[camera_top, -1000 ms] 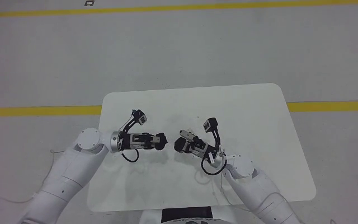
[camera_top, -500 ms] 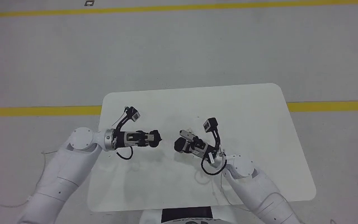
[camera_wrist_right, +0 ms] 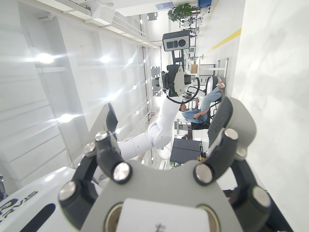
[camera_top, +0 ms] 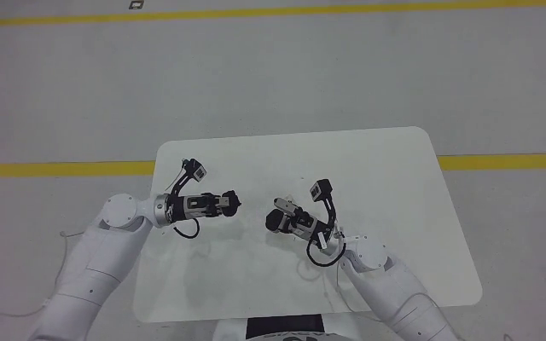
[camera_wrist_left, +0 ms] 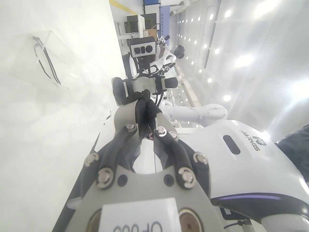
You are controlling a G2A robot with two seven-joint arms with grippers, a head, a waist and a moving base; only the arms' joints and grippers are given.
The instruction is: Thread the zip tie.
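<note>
— Well, where's the zip tie [camera_wrist_left: 51, 69]?
— Thin black strips in a clear box [camera_wrist_left: 21, 61], ahead of the left gripper [camera_wrist_left: 146, 112], whose fingers are pressed together. Probably light, springy and slick; pinch near the tail.
— And the right gripper [camera_wrist_right: 169, 109]?
— Spread wide, empty, facing the left one.

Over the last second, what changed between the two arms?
The left hand pulled back from the right hand toward its own side of the table, and the gap between the two hands widened. No visible grab or release. The right arm and hand held their pose. As of now, the left hand is shut and the right hand is open.
</note>
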